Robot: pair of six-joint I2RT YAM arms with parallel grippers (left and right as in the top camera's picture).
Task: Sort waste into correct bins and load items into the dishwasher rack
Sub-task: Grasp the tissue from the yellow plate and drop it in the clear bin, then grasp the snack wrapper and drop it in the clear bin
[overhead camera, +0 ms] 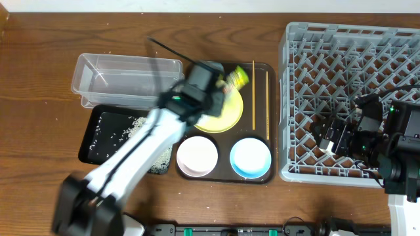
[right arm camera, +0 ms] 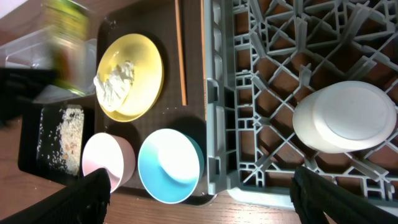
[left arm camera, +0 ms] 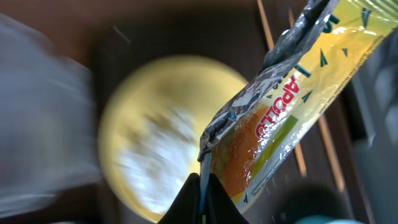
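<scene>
My left gripper (overhead camera: 221, 84) is shut on the green-yellow snack wrapper (overhead camera: 237, 77) and holds it above the pale yellow plate (overhead camera: 222, 113). In the left wrist view the gripper (left arm camera: 203, 198) pinches the wrapper's (left arm camera: 280, 118) edge. The crumpled white tissue (right arm camera: 115, 83) lies on the plate (right arm camera: 146, 62). The light blue bowl (overhead camera: 250, 157) and a pale pinkish-white bowl (overhead camera: 197, 156) sit on the brown tray, with two chopsticks (overhead camera: 253, 95) beside the plate. My right gripper (right arm camera: 202, 186) is open and empty over the grey dishwasher rack (overhead camera: 295, 98). An upturned white bowl (right arm camera: 345, 115) sits in the rack.
The clear tub (overhead camera: 125, 75) stands at the back left. The black tray (overhead camera: 95, 134) in front of it holds scattered rice (overhead camera: 134, 124). The brown serving tray (overhead camera: 270, 72) lies between the bins and the rack. The left arm crosses over the black tray.
</scene>
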